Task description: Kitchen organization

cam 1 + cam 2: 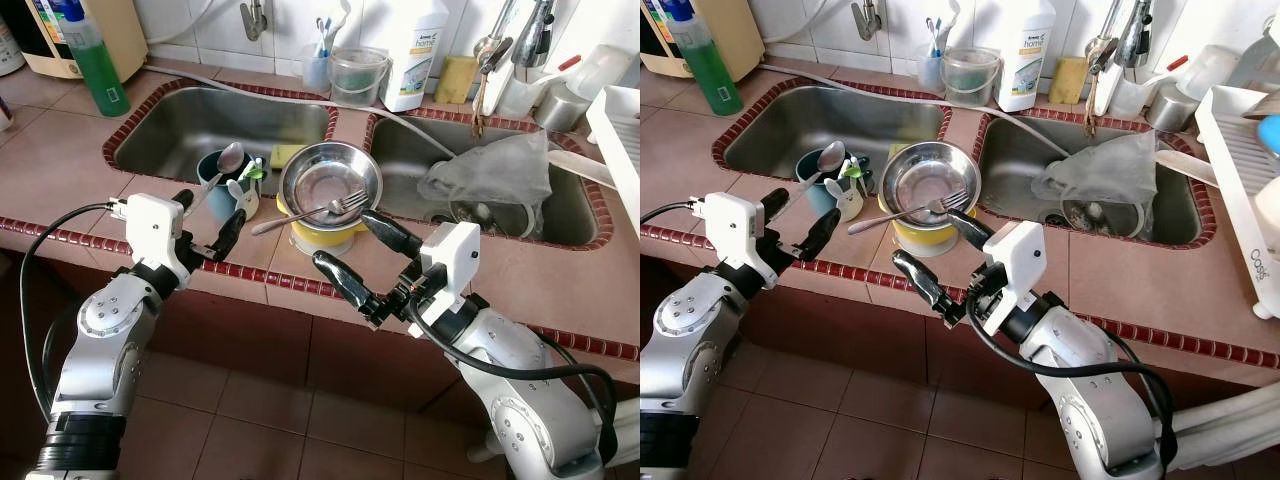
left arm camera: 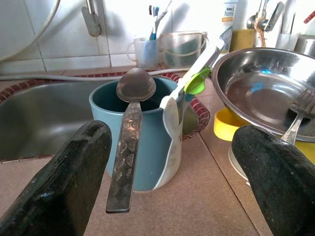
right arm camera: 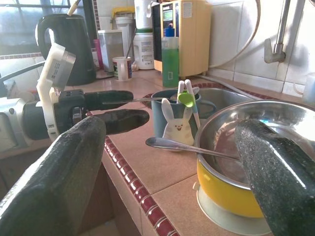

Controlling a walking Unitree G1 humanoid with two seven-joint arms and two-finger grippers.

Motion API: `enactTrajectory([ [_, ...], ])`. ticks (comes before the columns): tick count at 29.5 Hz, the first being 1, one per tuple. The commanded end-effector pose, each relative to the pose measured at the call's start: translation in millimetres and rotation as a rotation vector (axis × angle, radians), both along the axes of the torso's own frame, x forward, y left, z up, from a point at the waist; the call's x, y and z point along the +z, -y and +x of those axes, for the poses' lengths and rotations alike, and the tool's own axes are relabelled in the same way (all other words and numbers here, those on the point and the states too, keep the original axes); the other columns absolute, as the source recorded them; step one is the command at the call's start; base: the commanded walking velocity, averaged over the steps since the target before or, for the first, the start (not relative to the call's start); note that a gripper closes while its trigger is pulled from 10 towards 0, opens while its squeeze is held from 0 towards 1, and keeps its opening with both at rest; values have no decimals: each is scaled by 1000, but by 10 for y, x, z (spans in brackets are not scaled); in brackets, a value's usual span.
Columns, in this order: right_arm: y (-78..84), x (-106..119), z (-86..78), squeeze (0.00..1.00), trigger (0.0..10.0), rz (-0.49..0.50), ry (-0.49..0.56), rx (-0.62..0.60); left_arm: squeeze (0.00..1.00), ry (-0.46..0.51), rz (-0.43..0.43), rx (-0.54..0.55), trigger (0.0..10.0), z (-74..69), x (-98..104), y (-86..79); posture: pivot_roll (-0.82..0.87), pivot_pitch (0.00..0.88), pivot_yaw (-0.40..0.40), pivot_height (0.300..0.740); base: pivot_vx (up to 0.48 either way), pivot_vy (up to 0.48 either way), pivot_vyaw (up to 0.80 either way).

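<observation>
- Left gripper [image 1: 205, 228] hovers at the counter [image 1: 60, 160] edge w/ fingers wide and empty, aimed at the blue mug [image 1: 215, 178] — a spoon [image 1: 222, 165] leans out of it, handle toward the gripper.
- Right gripper [image 1: 358, 258] also wide, nothing held, just short of the steel bowl [image 1: 330, 183] that sits on a yellow bowl [image 1: 318, 236]; a fork [image 1: 312, 212] lies across the steel rim.
- Probably the reach-in step. Best to take spoon or fork by the handle, lift straight up — dragging sideways could tip the mug or slide the steel bowl off.
- A small bunny holder [image 2: 172, 120] touches the mug; keep fingers off it.
- Counter is tan tile w/ red-brown trim, double sink [image 1: 170, 125] set in, white tiled wall behind.
- Soap bottle [image 1: 92, 60], detergent [image 1: 417, 50], kettle [image 3: 69, 46] stand around.
</observation>
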State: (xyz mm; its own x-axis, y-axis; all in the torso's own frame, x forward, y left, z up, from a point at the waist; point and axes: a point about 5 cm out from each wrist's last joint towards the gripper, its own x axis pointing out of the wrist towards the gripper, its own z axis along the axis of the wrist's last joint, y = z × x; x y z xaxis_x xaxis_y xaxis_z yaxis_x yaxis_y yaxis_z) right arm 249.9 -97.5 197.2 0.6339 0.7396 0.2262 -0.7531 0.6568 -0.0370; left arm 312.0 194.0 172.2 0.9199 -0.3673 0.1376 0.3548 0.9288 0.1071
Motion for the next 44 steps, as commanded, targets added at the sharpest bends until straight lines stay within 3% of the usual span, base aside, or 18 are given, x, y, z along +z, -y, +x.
enactTrajectory([
  [1, -14, 3, -10, 0, 10000, -2, 4, 4, 0, -9, 11, 13, 10000, 17, -5, -7, -52, 147, 23, 740, 0, 0, 0],
  [8, -17, 10, -14, 0, 10000, 3, 6, 0, 0, -3, -3, 30, 10000, 34, 21, -39, -52, 146, 23, 740, 0, 0, 0],
  [10, -16, 10, -15, 0, 10000, 3, 7, -1, 0, -8, 0, 25, 5490, 32, 10, -32, -53, 146, 24, 740, 0, 0, 0],
  [11, -17, 9, -15, 0, 10000, 3, 7, -1, 0, -10, 0, 22, 4196, 31, 4, -30, -52, 146, 23, 740, 0, 0, 0],
  [12, -17, 9, -15, 0, 10000, 3, 7, -1, 0, -10, 0, 22, 4196, 31, 4, -30, -52, 146, 23, 740, 0, 0, 0],
  [13, -17, 10, -15, 0, 10000, 4, 7, -2, 0, -14, 1, 23, 824, 30, -5, -29, -53, 145, 24, 740, 0, 0, 0],
  [14, -18, 10, -14, 0, 10000, 4, 8, -2, 0, -16, 0, 23, 0, 29, -13, -30, -53, 142, 23, 740, 0, 0, 0],
  [44, -49, 50, -43, 0, 10000, 31, 17, 13, 0, -19, -17, 22, 157, 27, -21, 23, -59, 137, 26, 740, 0, 0, 0],
])
